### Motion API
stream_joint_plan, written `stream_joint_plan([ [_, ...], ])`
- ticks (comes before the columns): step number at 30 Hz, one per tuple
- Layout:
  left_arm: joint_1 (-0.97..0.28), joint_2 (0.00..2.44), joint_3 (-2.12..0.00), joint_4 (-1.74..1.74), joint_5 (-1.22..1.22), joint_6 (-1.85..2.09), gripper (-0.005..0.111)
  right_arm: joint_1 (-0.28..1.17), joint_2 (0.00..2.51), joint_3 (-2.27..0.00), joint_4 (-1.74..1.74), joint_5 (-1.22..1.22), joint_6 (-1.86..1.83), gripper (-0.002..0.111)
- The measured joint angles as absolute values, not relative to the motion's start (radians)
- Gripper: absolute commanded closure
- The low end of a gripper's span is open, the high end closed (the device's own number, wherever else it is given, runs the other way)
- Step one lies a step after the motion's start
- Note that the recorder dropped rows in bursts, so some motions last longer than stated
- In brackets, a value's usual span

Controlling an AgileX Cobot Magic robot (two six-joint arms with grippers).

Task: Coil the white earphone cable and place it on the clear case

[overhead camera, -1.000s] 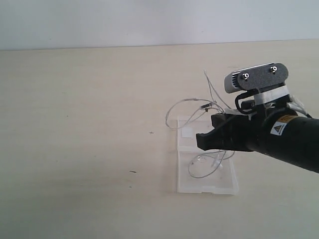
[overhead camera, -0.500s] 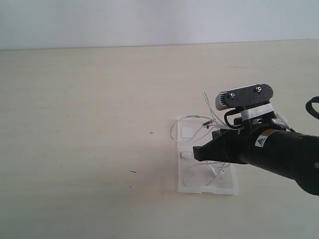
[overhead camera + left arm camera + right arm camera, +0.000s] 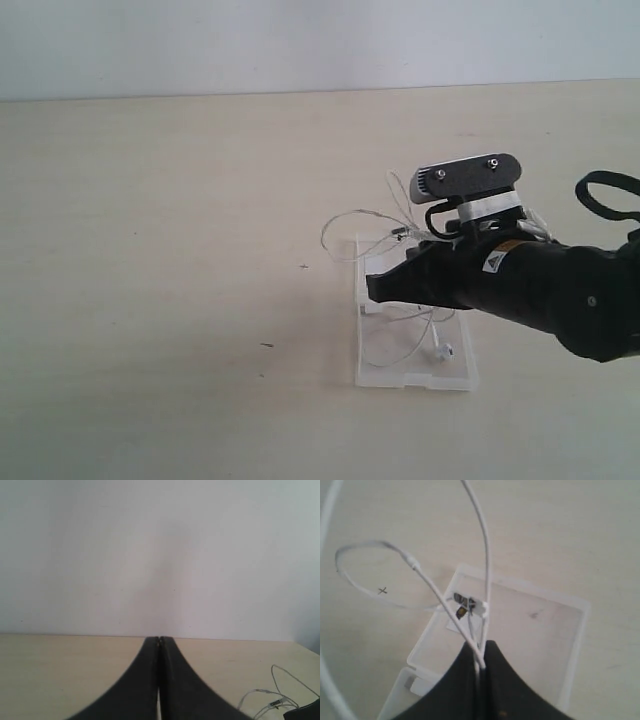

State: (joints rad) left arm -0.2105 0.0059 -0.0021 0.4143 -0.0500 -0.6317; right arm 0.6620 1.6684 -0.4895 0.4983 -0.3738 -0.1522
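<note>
My right gripper (image 3: pixel 372 287) (image 3: pixel 480 650) is shut on the white earphone cable (image 3: pixel 345 219) (image 3: pixel 420 575), pinching several strands between its fingers. It hovers above the far half of the clear case (image 3: pixel 416 378) (image 3: pixel 572 645). Loops of cable rise and spread past the case's far edge, and a small dark clip sits on the wire. One earbud (image 3: pixel 446 350) lies inside the near half of the case. My left gripper (image 3: pixel 159 640) is shut with nothing in it, away from the case; a stretch of the cable (image 3: pixel 287 673) shows beside it.
The pale wooden table (image 3: pixel 160 250) runs to a light wall at the back. A small dark mark (image 3: pixel 267 345) sits on the table left of the case. A black cable loop (image 3: pixel 605 190) hangs by the right arm.
My right gripper has moved left and lower over the case, dragging the cable with it. The loops have shifted left and an earbud now lies in the case's near half.
</note>
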Motion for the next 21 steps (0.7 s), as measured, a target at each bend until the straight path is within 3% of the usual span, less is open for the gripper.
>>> stream_joint_plan([
  [8, -0.211, 0.006, -0.002, 0.414, -0.046, -0.632, 0.107, 0.662, 1.715, -0.494, 0.501, -0.357, -0.17, 0.091],
  [15, -0.211, 0.006, -0.002, 0.414, -0.046, -0.632, 0.107, 0.662, 1.725, -0.495, 0.501, -0.357, -0.173, 0.066],
  [21, -0.211, 0.006, -0.002, 0.414, -0.046, -0.632, 0.107, 0.662, 1.725, -0.495, 0.501, -0.357, -0.173, 0.054],
])
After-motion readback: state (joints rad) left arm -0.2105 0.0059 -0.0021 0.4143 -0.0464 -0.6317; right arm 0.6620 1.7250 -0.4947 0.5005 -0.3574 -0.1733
